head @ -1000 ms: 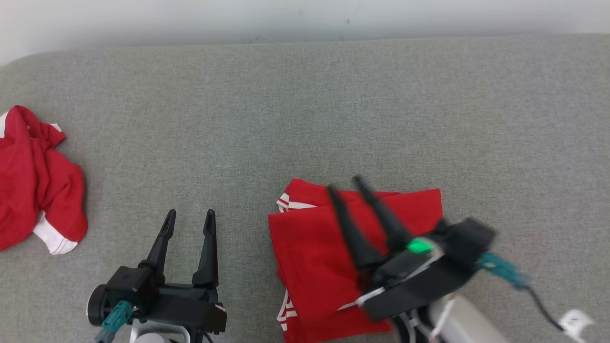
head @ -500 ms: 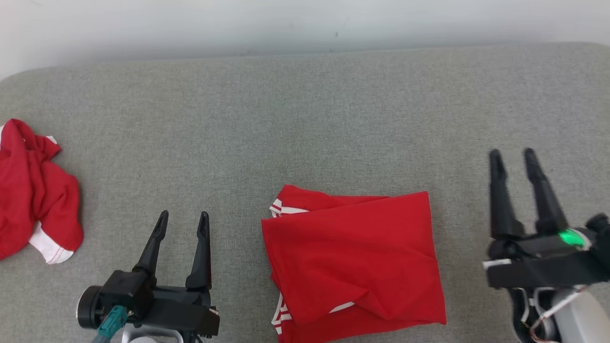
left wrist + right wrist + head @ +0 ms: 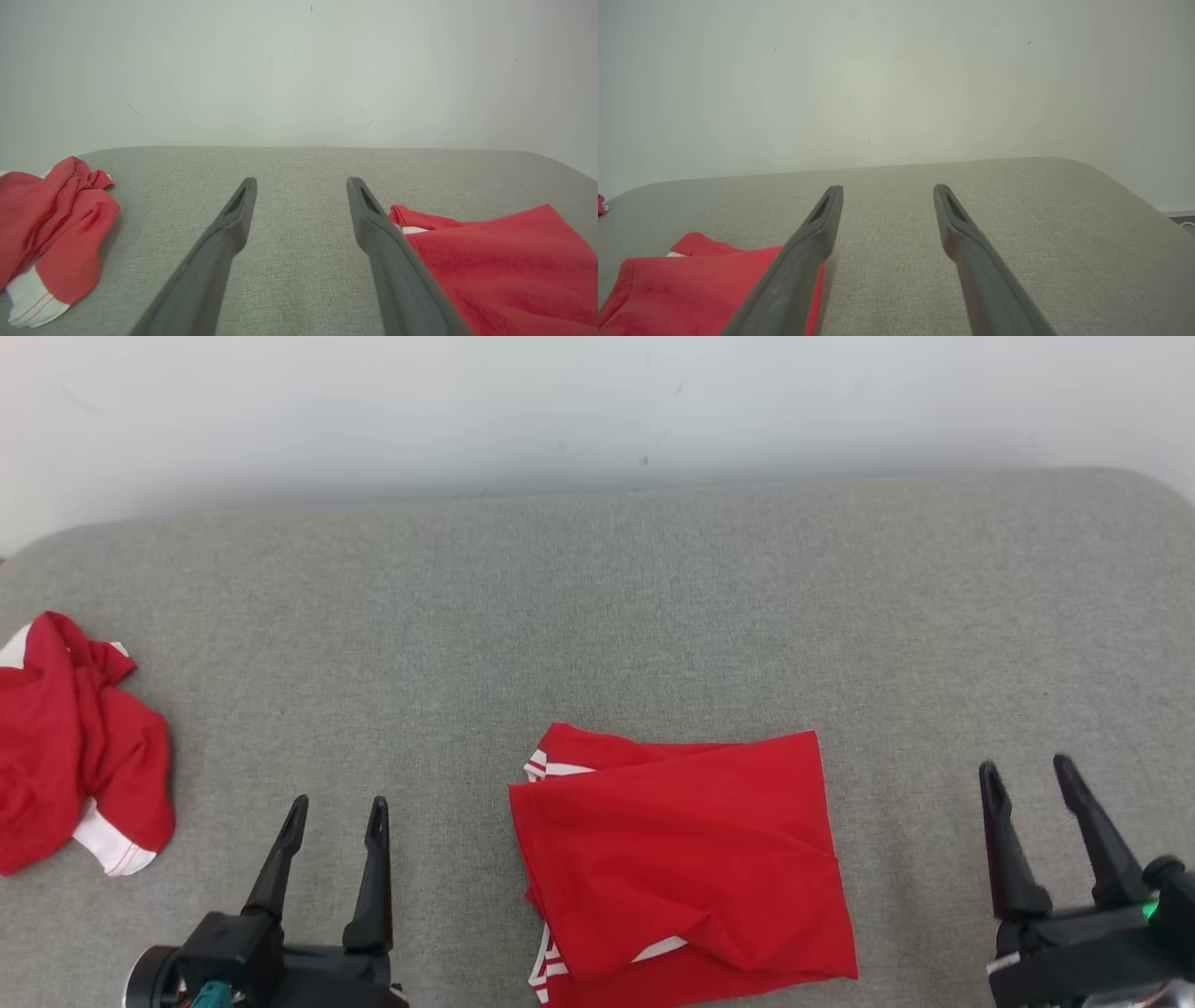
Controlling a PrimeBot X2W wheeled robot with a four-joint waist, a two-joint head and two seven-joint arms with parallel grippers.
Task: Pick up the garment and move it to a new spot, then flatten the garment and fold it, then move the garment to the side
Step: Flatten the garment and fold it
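Note:
A red garment with white trim [image 3: 681, 863] lies folded into a rough rectangle on the grey padded surface [image 3: 597, 616], low in the middle of the head view. It reaches into the left wrist view at the lower right [image 3: 500, 266] and into the right wrist view at the lower left [image 3: 700, 284]. My left gripper [image 3: 338, 807] stands open to the left of it, nothing between its fingers. Off the garment's right edge my right gripper [image 3: 1025, 773] is open and empty too. Neither touches the cloth.
A second red and white garment [image 3: 75, 747] lies crumpled at the far left edge of the surface, also in the left wrist view [image 3: 51, 238]. A pale wall [image 3: 597, 411] rises behind the surface. The surface's right corner rounds off [image 3: 1125, 186].
My right gripper has left the folded garment, swung out to its right and drawn back low. The head camera has tilted, so the whole scene sits lower. The garment stays put.

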